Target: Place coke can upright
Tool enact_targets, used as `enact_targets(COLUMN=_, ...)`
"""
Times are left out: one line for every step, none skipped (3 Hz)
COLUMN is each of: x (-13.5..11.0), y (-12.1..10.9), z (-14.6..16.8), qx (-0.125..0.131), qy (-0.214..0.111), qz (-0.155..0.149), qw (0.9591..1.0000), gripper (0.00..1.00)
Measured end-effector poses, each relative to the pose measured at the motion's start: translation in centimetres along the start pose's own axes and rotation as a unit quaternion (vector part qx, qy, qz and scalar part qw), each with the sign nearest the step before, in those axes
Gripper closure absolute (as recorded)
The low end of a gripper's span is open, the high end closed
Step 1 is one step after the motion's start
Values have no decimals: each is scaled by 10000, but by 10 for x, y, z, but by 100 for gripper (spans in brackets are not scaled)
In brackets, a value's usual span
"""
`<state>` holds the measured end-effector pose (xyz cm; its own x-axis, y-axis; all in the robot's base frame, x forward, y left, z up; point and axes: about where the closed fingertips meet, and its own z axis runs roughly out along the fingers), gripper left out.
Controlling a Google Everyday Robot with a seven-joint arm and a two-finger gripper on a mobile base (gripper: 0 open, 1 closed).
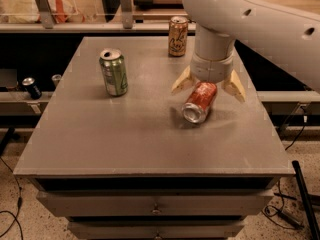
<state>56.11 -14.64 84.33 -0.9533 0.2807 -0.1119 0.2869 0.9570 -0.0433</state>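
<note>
At the far left, below the table top, a small dark can [31, 87] is seen on a lower ledge, well apart from the work. On the grey table [100, 144], toward its left rear, a green can [113, 73] is stood upright, tab end up. Further right, at the back edge, a tan can [178, 36] with dark script is likewise upright. Neither is wanted for the task.

The coke can [200, 101] is found right of centre, lying on its side, with one silver end turned toward the camera and the other tucked beneath the wrist. The gripper [208, 94] is held directly over that far end. Its two fingers [183, 80] are spread wide, one on each side of the can (no contact is made out on either side). Nothing is held.

The step in hand is judged to be the approach for the grasp: the can is not yet gripped, let alone raised. For the next move, the fingers need to be closed squarely across the can's body, so that it is not rolled or squeezed out. It must then be lifted, turned on end and set down on a bare part of the table.
</note>
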Motion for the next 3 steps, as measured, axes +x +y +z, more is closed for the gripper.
enact_targets(x=0, y=-2, z=0, qx=-1, qy=-132, qz=7, qw=9999, gripper=0)
enact_targets(x=-1, y=-2, z=-1, qx=2, qy=-170, qz=-6, qw=9999, gripper=0)
enact_targets(x=-2, y=0, z=0, qx=-10, qy=-185, qz=-45, qw=9998, gripper=17)
